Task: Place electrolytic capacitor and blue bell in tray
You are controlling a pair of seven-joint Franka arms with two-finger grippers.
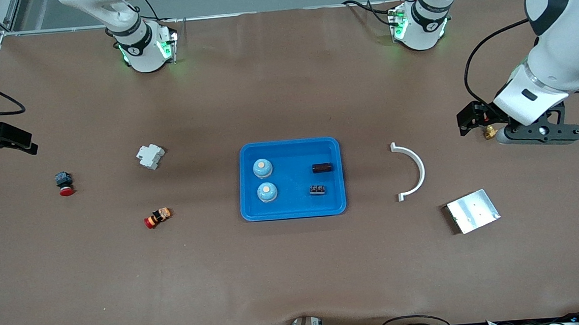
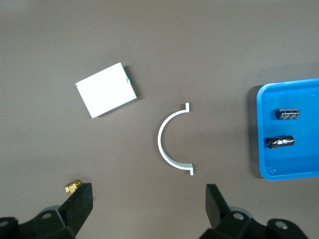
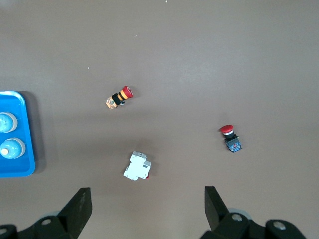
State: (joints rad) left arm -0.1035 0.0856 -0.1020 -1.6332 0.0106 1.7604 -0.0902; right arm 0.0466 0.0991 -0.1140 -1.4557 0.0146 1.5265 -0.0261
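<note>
The bright blue tray [image 1: 288,146] lies at the table's middle. In it are two blue bells [image 1: 262,168] [image 1: 267,191] toward the right arm's end, and a black electrolytic capacitor [image 1: 323,168] toward the left arm's end. The left wrist view shows the tray [image 2: 260,149] and both capacitors [image 2: 280,142]. The right wrist view shows the tray [image 3: 29,149] and both bells [image 3: 5,122] [image 3: 11,148]. My left gripper [image 1: 472,118] [image 2: 148,194] is open and empty, above the table at the left arm's end. My right gripper [image 1: 2,137] [image 3: 148,195] is open and empty, above the right arm's end.
A second black electrolytic capacitor also lies in the tray. A white curved piece [image 1: 412,170], a silver plate [image 1: 473,211] and a brass fitting [image 1: 488,131] lie toward the left arm's end. A white breaker [image 1: 150,156] and two red buttons [image 1: 64,184] [image 1: 157,217] lie toward the right arm's end.
</note>
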